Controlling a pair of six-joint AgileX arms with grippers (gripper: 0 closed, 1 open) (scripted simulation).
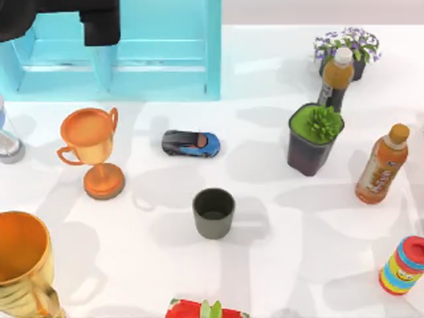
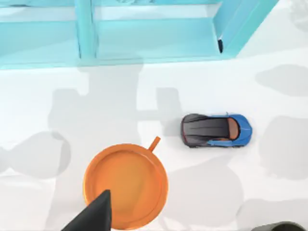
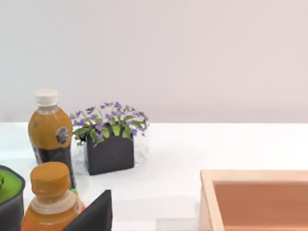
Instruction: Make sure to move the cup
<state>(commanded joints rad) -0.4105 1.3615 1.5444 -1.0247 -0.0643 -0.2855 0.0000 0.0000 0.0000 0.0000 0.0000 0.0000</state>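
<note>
Cup (image 1: 213,213) standing upright mid-table, untouched, toy car (image 1: 191,143) lying just behind, left arm (image 1: 59,18) being held over the orange trophy, finger opening impossible to tell.

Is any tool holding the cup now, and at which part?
Nothing is held. The cup stands alone on the table, with no tool touching it.

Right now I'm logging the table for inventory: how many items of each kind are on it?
Trophies: 2
Bottles: 2
Potted plants: 2
Cup: 1
Toy car: 1
Striped can: 1
Shelf: 1
Total: 10, leaving out partly seen edge items.
</note>
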